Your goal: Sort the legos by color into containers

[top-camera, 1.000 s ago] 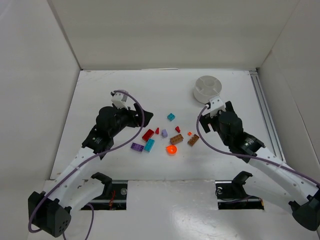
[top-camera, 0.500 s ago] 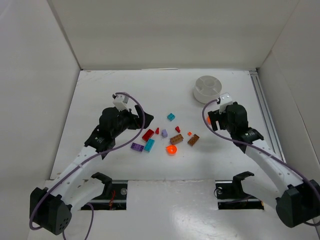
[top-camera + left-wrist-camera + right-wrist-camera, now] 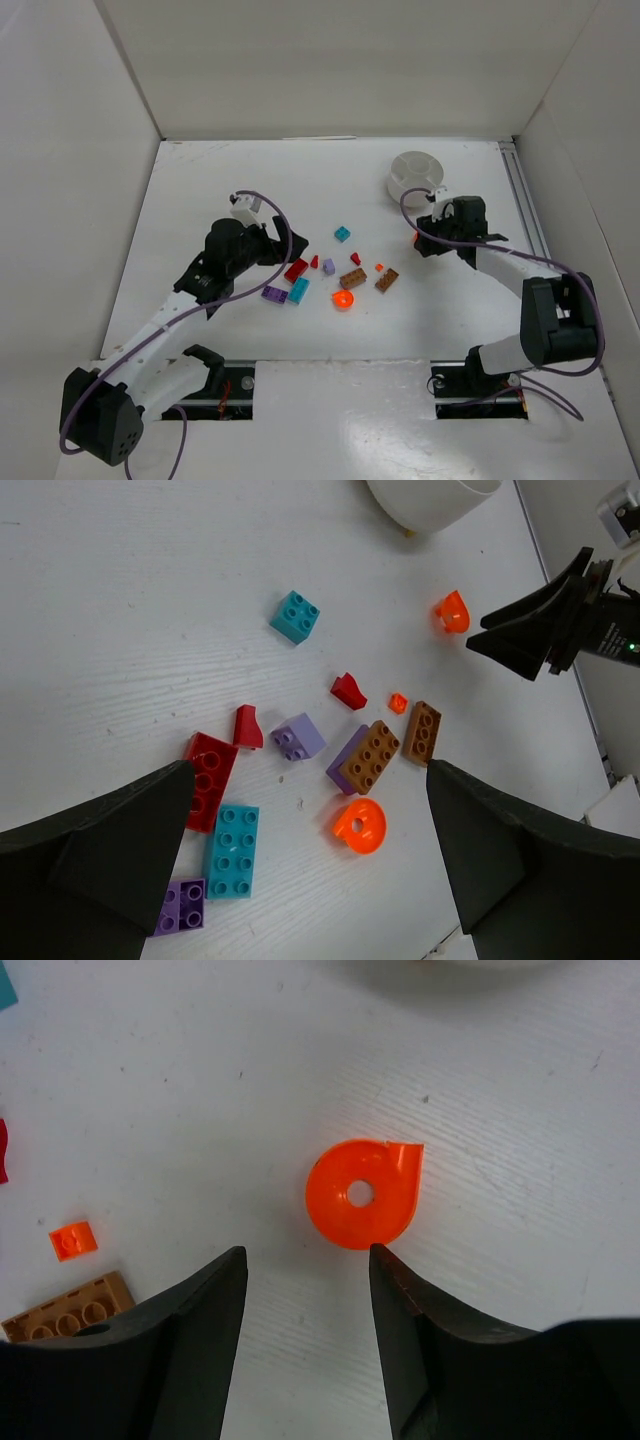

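Right gripper [image 3: 305, 1252] is being held with its jaws apart, just short of a glossy orange rounded plastic piece [image 3: 360, 1195] with a centre hole, which is lying loose on the grained white table [image 3: 200, 1080]. Since a second ago this arm is being lowered beside the short round white plastic tub [image 3: 405, 188]; the piece is judged not yet sorted. Left gripper [image 3: 308, 780] is being held open over the other studded legos [image 3: 372, 757].

The left arm [image 3: 165, 320] stretches forward and inward, its left gripper [image 3: 292, 243] well above the counter with fingers [image 3: 110, 840] spread wide and empty. The right arm [image 3: 510, 265] bends sharply at the elbow, and the right gripper [image 3: 418, 243] points leftward, its fingers [image 3: 190, 1320] parted and gripping nothing.
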